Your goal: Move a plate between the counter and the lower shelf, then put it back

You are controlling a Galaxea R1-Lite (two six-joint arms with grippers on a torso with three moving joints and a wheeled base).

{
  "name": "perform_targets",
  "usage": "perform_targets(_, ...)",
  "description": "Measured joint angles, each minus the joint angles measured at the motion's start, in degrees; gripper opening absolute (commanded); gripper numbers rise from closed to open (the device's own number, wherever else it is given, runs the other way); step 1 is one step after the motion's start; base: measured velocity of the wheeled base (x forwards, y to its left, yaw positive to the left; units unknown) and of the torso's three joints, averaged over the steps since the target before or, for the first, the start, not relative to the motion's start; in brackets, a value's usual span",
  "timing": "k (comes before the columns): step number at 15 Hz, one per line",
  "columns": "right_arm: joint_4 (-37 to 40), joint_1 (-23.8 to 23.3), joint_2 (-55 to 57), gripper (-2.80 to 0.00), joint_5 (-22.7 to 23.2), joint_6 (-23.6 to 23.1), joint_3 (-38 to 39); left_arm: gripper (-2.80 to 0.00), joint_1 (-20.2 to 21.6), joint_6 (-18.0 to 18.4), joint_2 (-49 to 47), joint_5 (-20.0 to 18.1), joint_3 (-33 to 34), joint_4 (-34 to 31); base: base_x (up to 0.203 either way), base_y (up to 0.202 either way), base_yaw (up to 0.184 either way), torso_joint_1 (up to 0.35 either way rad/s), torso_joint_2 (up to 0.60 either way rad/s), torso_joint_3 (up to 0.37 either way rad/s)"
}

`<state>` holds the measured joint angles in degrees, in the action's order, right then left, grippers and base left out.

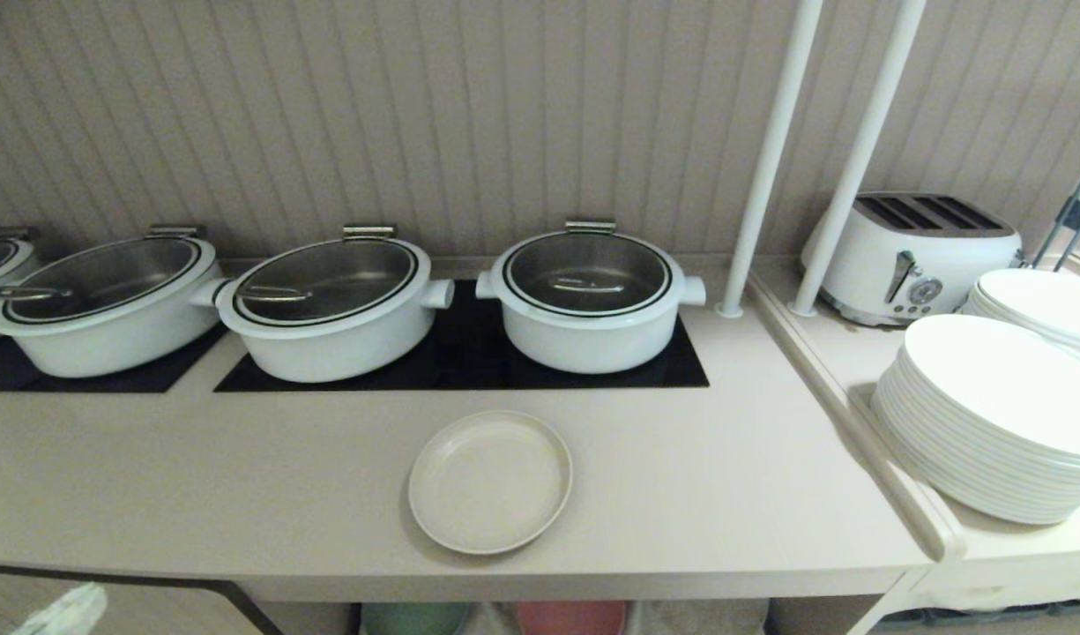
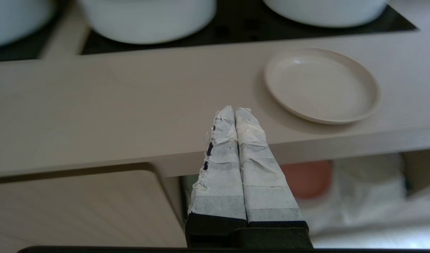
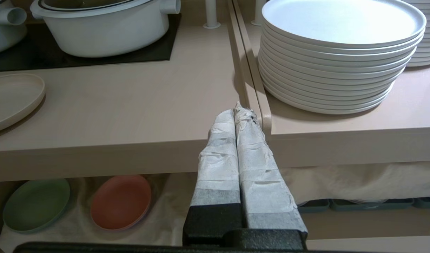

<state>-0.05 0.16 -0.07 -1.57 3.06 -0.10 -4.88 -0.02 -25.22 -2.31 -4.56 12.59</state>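
The left gripper (image 2: 235,109) is fully closed and empty, off the counter's (image 2: 130,105) front edge; the plate (image 2: 322,85) lies near that edge, untouched. The right gripper (image 3: 240,109) is likewise closed on nothing.

I am standing in a kitchen, or a buffet-style serving corner of one. I am looking at a long beige counter (image 1: 240,476) with black glass hob panels (image 1: 469,366) set into it, and white lidded pots (image 1: 588,295) are sitting on them in a row against a ribbed wall. To my right a white toaster (image 1: 914,256) and tall stacks of white dinner plates (image 1: 989,423) are resting on a narrower top, while green (image 3: 35,205) and pink plates (image 3: 120,202) are lying on a cloth-lined lower shelf (image 3: 172,214).
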Motion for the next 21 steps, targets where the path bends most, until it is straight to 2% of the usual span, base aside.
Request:
perform_targets(2,0.0,0.0,0.0,-2.80,0.0,0.0,0.0,-2.80,3.5,1.9,6.4,-1.0,2.3,-2.0,0.000,0.000,0.000,0.000,0.00,0.000)
perform_targets(4,0.0,0.0,0.0,-2.80,0.0,0.0,0.0,-2.80,4.9,3.5,12.8,-0.4,3.6,-6.3,0.000,0.000,0.000,0.000,0.00,0.000)
perform_targets(7,0.0,0.0,0.0,-2.80,0.0,0.0,0.0,-2.80,5.2,2.7,21.2,1.1,3.7,-14.2,0.000,0.000,0.000,0.000,0.00,0.000)
perform_targets(12,0.0,0.0,0.0,-2.80,0.0,0.0,0.0,-2.80,5.2,1.9,24.8,1.7,3.4,-15.0,0.000,0.000,0.000,0.000,0.00,0.000)
perform_targets(21,0.0,0.0,0.0,-2.80,0.0,0.0,0.0,-2.80,5.2,1.1,25.2,1.7,3.6,-14.9,0.000,0.000,0.000,0.000,0.00,0.000)
